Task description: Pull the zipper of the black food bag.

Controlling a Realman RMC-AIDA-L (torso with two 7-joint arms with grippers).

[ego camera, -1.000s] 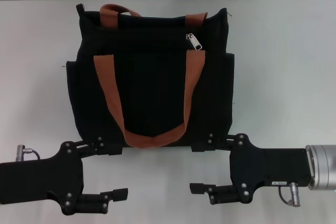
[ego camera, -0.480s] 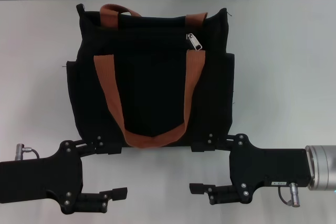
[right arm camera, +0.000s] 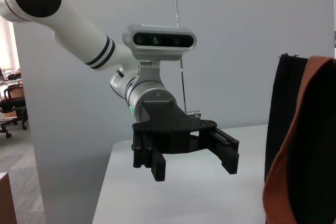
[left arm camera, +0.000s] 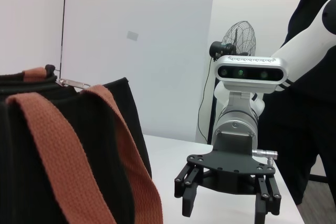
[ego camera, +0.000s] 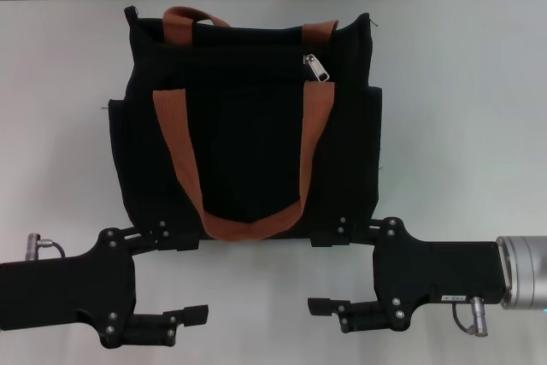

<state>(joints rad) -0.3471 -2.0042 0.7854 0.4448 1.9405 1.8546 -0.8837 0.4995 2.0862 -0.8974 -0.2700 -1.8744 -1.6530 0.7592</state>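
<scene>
Head camera looked steeply down on the black food bag point(ego camera: 248, 126) at 12 o'clock, wrist cameras sat low, facing each other, sharing its edges.

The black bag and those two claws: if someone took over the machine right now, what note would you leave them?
Left gripper: open, parked on the table's near edge, in front of the bag's left corner, touching nothing.
Right gripper: open, parked likewise in front of the right corner, holding nothing.
Bag: in the middle of the table, orange handles draped down its front.
Zipper: silver pull lies on the bag's top edge, toward the right side, by the right handle strap.
Done: nothing visible; neither gripper is at the zipper.
Left: reach the pull, grip it, draw it along the top edge. The right gripper looks nearer.
</scene>
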